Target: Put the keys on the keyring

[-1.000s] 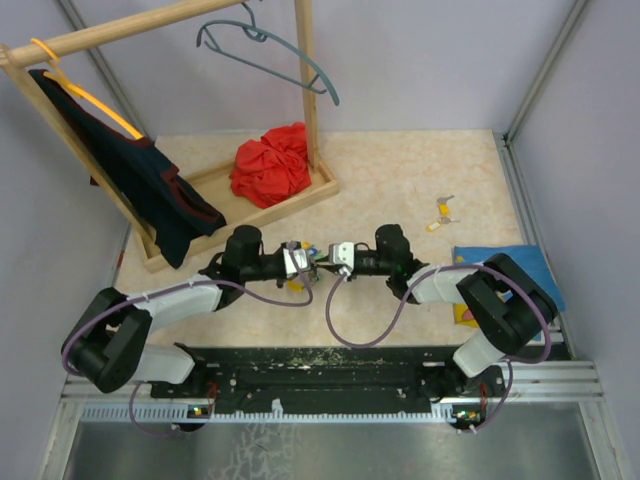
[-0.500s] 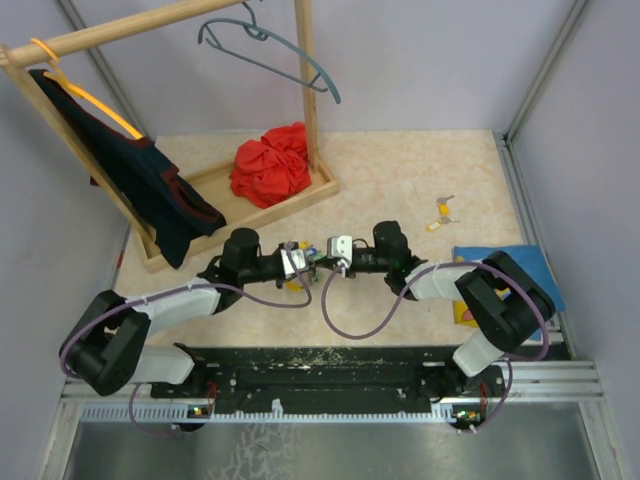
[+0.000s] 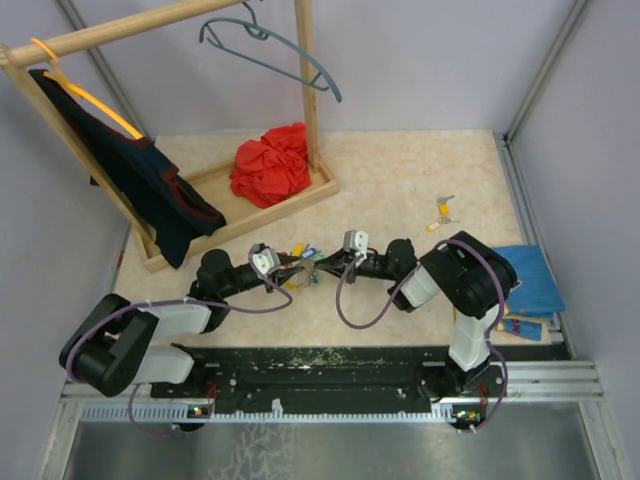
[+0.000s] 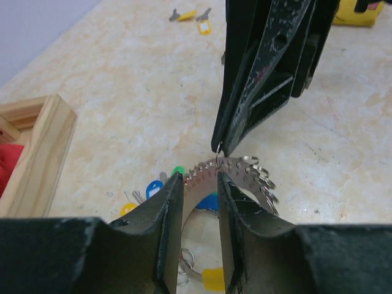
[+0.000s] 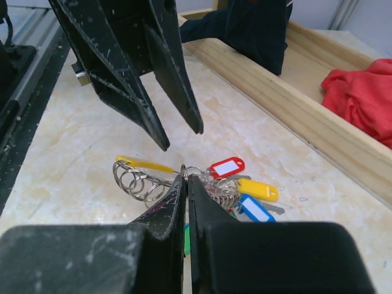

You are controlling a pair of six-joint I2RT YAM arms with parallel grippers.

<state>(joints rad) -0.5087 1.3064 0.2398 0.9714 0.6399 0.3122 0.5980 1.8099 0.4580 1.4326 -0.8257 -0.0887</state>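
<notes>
Item one, nearest: right gripper (image 5: 187, 182), jaws pressed tight on the top of the keyring (image 5: 139, 177), a stretched grey wire coil with a yellow section. It is held low over the table (image 3: 400, 170), presumably as the steady anchor for threading. Item two, facing it: left gripper (image 4: 200, 179), fingers parted and straddling the coil without pinching it, apparently free to take a fresh hold. Item three: the keys (image 5: 245, 195), with red, yellow, blue and green tags, bunched under and just beside the ring. Whether each is fully threaded cannot be told. Item four, well apart at far right: loose keys (image 3: 441, 213) with yellow tags, likely not yet on the ring. Item five, farthest: wooden tray (image 3: 290, 205) holding a red cloth (image 3: 272, 162), with a grey hanger (image 3: 322, 80) above, irrelevant to the job.
</notes>
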